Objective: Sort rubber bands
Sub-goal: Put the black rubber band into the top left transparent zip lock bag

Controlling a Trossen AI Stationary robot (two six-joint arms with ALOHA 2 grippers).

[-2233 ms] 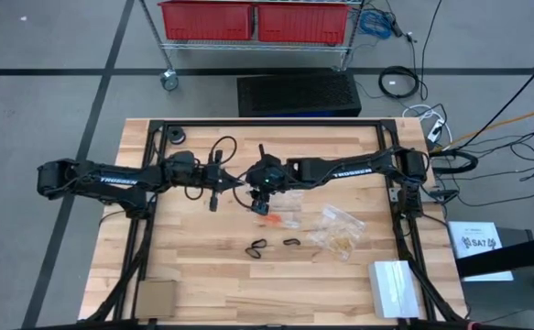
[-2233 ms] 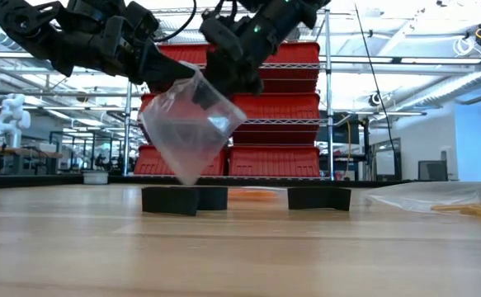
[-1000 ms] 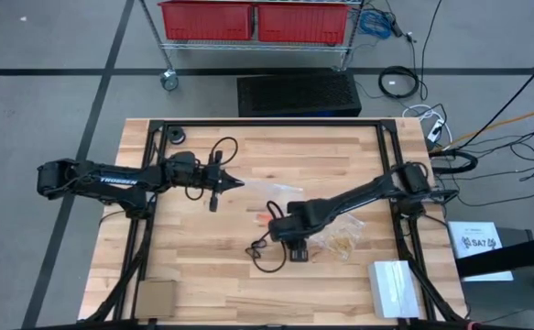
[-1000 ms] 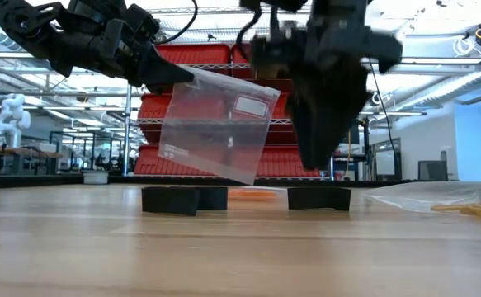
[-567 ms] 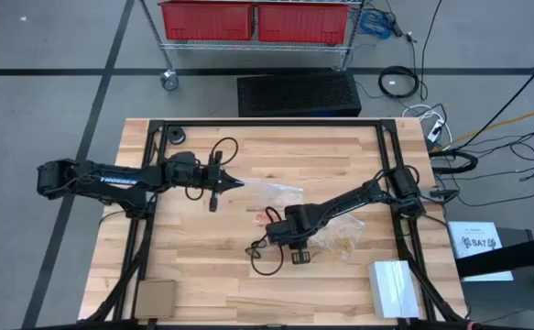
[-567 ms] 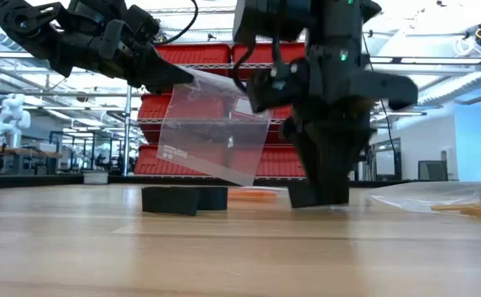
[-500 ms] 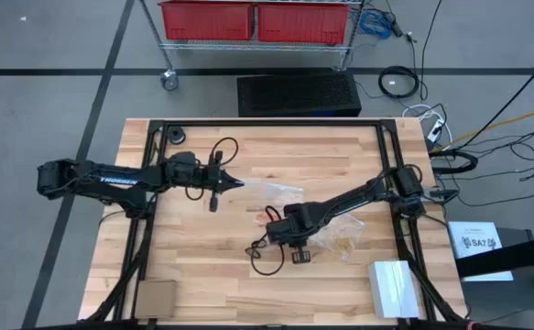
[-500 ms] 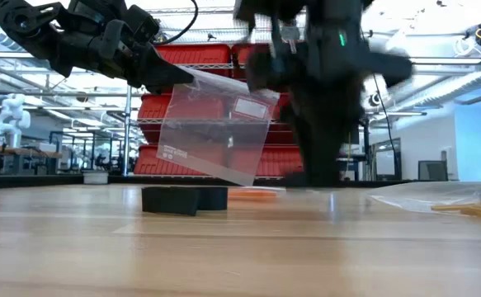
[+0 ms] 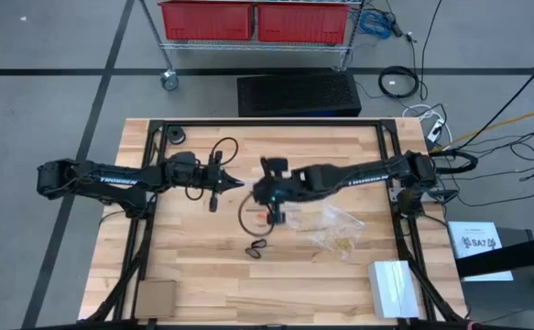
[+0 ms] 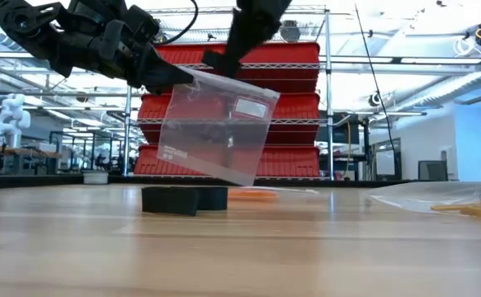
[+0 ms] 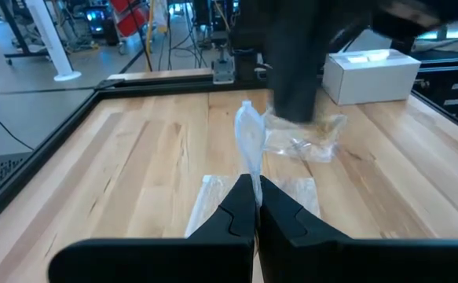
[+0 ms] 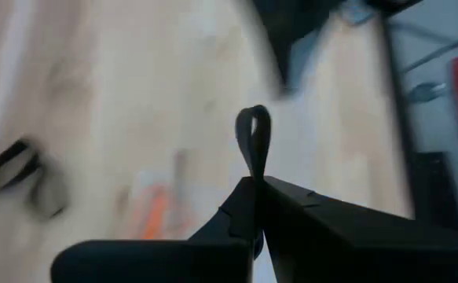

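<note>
My left gripper [image 9: 237,183] is shut on a clear plastic bag [image 10: 215,124] that hangs over the table's middle. My right gripper [image 12: 254,182] is up beside that bag [image 9: 268,197], shut on a black rubber band [image 12: 254,134]. Another black band [image 9: 257,247] stands on its edge on the wood nearer the front edge. Orange bands [image 9: 268,218] lie below the right gripper. Pale tan bands lie inside a second clear bag [image 9: 338,234] on the table to the right. My left gripper pinches the bag's upper corner [image 10: 187,79] between its two fingers, coming in about level from the table's left. The bag hangs tilted below the fingers, clear of the table. My right gripper pinches the black band's lower end [image 12: 254,174] between its fingertips, slanting down from the table's right. The band's loop stands out past the tips, clear of the table.
A white box [image 9: 393,289] sits at the front right corner and a brown card [image 9: 155,296] at the front left. A black frame [image 9: 267,123] runs round the tabletop. Bare wood lies along the front.
My right gripper has shut on a black band lying on the table near the front, then risen and swung toward the far left, up beside the hanging bag, tipping less steeply down. That band is lifted clear. The other black band stays on the wood.
</note>
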